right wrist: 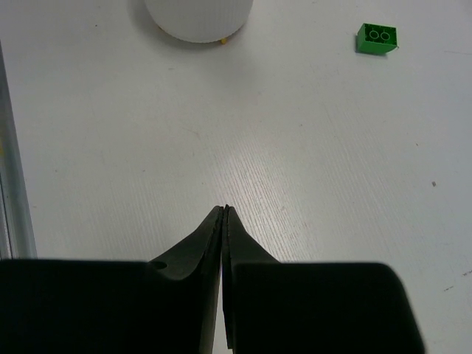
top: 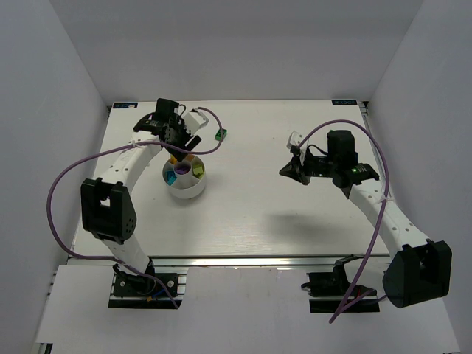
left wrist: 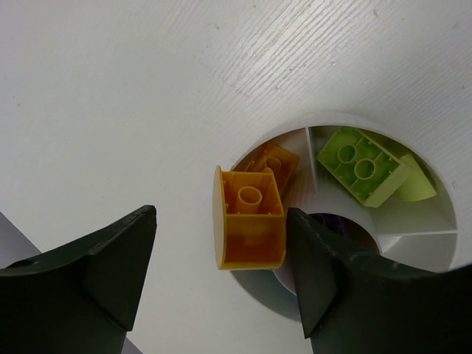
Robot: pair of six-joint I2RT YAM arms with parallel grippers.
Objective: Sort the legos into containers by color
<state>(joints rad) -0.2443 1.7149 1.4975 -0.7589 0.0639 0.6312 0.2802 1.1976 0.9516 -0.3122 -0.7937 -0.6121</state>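
Your left gripper (left wrist: 221, 221) hangs over the far-left edge of the bowl (left wrist: 332, 118), fingers wide apart and gripping nothing. An orange brick (left wrist: 251, 221) sits tilted at the rim between them, above a second orange brick (left wrist: 274, 161). Lime bricks (left wrist: 361, 166) fill the neighbouring wedge. Your right gripper (right wrist: 223, 212) is pressed closed, well to the right. A green brick (top: 220, 135) lies on the table (top: 295, 221) beyond the bowl.
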